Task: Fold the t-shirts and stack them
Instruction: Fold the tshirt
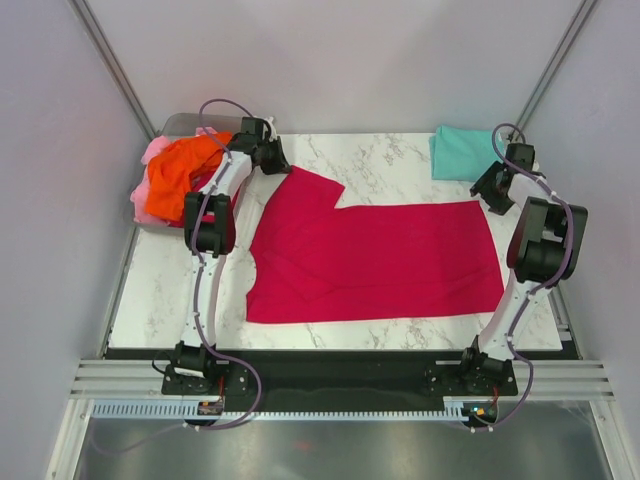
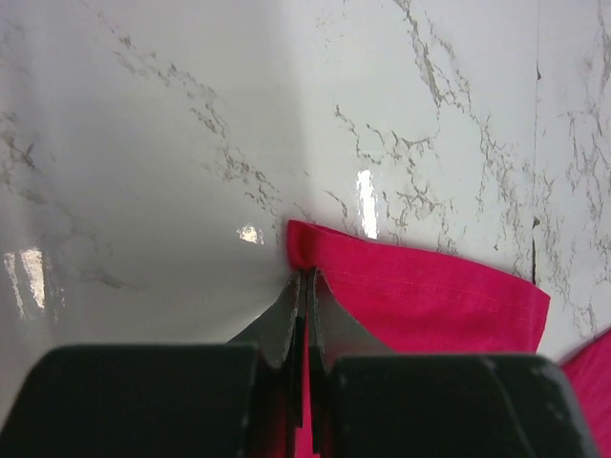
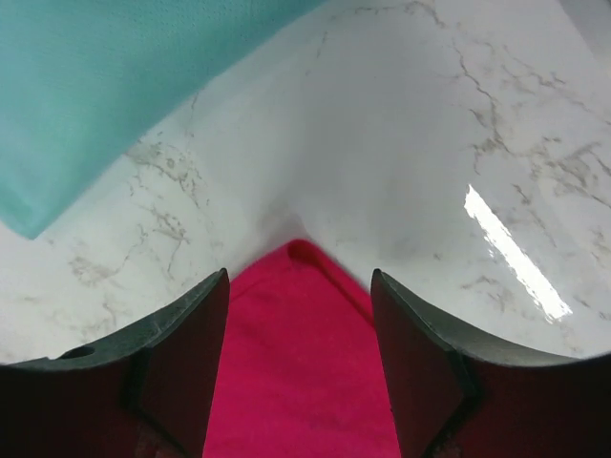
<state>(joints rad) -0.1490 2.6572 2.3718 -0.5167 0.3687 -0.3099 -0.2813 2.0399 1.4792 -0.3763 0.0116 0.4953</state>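
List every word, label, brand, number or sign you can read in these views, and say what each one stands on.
No text can be read in any view.
The crimson t-shirt, teal t-shirt, orange t-shirt and pale pink t-shirt show plain cloth, with no print or tag visible.
The marble table bears only grey veins.
The small reddish parts at the arm bases are too small to tell whether they carry text.

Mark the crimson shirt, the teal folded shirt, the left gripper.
Crimson-magenta cloth t-shirt (image 1: pixel 385 262), top external view, mid-body.
Teal folded cloth t-shirt (image 1: pixel 463 153), top external view, centre.
Left gripper (image 2: pixel 305 279), left wrist view, between fingertips.
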